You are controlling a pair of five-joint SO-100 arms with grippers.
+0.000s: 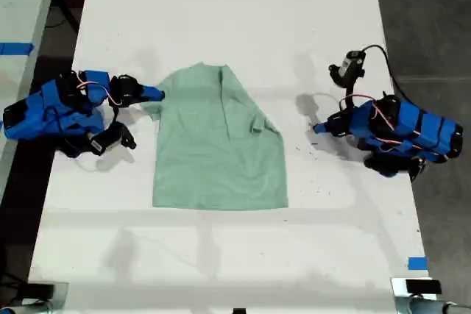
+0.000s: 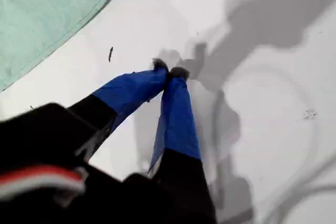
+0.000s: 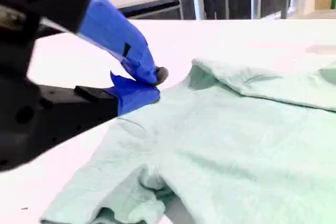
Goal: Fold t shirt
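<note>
While both end effectors rest closed, the t shirt (image 1: 217, 145) lies half-folded.

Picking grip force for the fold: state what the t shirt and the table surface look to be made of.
The t shirt looks like thin, soft matte knit cloth, likely cotton: it wrinkles and drapes limply at the sleeve in the second wrist view. The table looks like a smooth, hard white laminate or painted board with a slight sheen: it shows soft shadows and small scuffs.
</note>
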